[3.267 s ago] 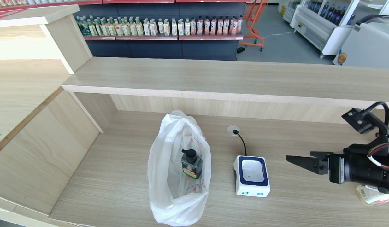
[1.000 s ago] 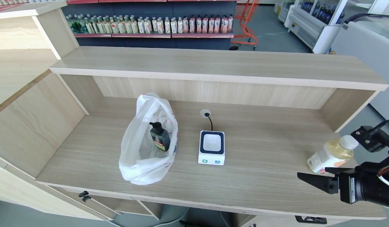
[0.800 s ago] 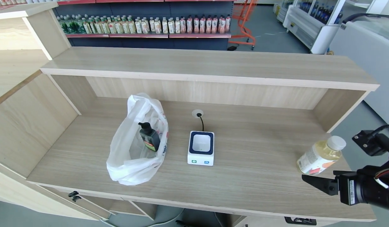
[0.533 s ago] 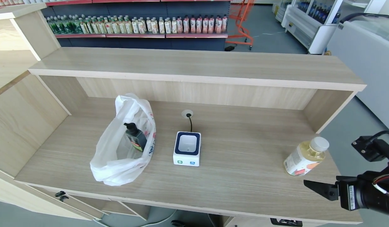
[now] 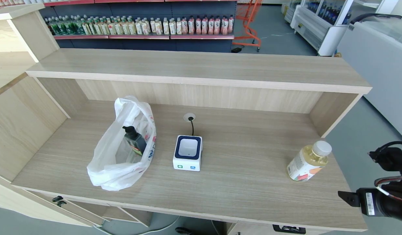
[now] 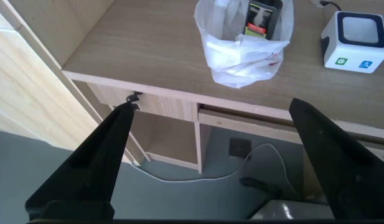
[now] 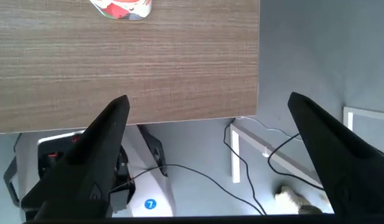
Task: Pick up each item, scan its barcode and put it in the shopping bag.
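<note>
A white plastic shopping bag [image 5: 117, 158] stands open at the left of the wooden counter [image 5: 240, 182], with a dark pump bottle [image 5: 134, 142] upright inside it. To its right sits the white barcode scanner [image 5: 187, 153]. A yellow drink bottle [image 5: 307, 161] with a white cap stands near the counter's right end. My right gripper [image 5: 346, 197] hangs open beyond the counter's front right corner, short of that bottle [image 7: 121, 7]. My left gripper [image 6: 216, 162] is open, higher than and in front of the counter edge, facing the bag [image 6: 244, 46] and scanner [image 6: 353, 38].
A raised ledge [image 5: 194, 70] runs along the back of the counter, with side walls at both ends. Drawers with a dark handle [image 6: 134, 97] sit under the front edge. Cables [image 7: 198, 177] lie on the floor beneath. Store shelves and freezers stand behind.
The head view has shifted back and rightward, so everything on the counter slid left. My right gripper has drawn back off the counter, away from the drink bottle.
</note>
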You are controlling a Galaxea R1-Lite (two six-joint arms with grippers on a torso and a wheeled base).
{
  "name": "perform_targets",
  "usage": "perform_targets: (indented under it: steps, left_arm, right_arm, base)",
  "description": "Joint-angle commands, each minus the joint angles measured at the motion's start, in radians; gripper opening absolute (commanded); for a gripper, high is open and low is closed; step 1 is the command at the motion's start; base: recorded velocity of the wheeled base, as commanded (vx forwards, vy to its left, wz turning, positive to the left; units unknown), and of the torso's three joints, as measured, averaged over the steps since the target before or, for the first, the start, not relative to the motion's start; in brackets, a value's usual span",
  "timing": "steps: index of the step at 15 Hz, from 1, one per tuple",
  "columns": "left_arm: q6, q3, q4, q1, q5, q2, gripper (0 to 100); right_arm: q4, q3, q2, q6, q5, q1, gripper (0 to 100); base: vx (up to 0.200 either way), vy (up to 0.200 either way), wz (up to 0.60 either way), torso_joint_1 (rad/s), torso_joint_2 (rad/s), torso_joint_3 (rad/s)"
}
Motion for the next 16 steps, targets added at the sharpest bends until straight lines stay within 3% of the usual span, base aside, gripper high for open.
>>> perform_targets:
  steps: [1, 7, 10, 13, 16]
  left_arm:
    - [0.000, 0.000, 0.000, 0.000, 0.001, 0.000, 100]
    - [0.000, 0.000, 0.000, 0.000, 0.001, 0.000, 100]
    - [0.000, 0.000, 0.000, 0.000, 0.001, 0.000, 100]
    - [0.000, 0.000, 0.000, 0.000, 0.001, 0.000, 100]
    - [0.000, 0.000, 0.000, 0.000, 0.001, 0.000, 100]
  right_arm:
    - [-0.064, -0.009, 0.077, 0.029, 0.032, -0.014, 100]
    - [-0.384, 0.005, 0.293, 0.014, 0.181, -0.015, 100]
    - [-0.487, 0.005, 0.387, -0.024, 0.200, -0.015, 100]
    - [-0.639, 0.003, 0.489, -0.081, 0.218, -0.014, 100]
    - [-0.728, 0.003, 0.531, -0.172, 0.327, -0.011, 100]
  base:
    - [0.000, 0.000, 0.00, 0.000, 0.00, 0.000]
    - [0.000, 0.000, 0.00, 0.000, 0.00, 0.000]
    - [0.000, 0.000, 0.00, 0.000, 0.00, 0.000]
    - [0.000, 0.000, 0.00, 0.000, 0.00, 0.000]
    - [0.000, 0.000, 0.00, 0.000, 0.00, 0.000]
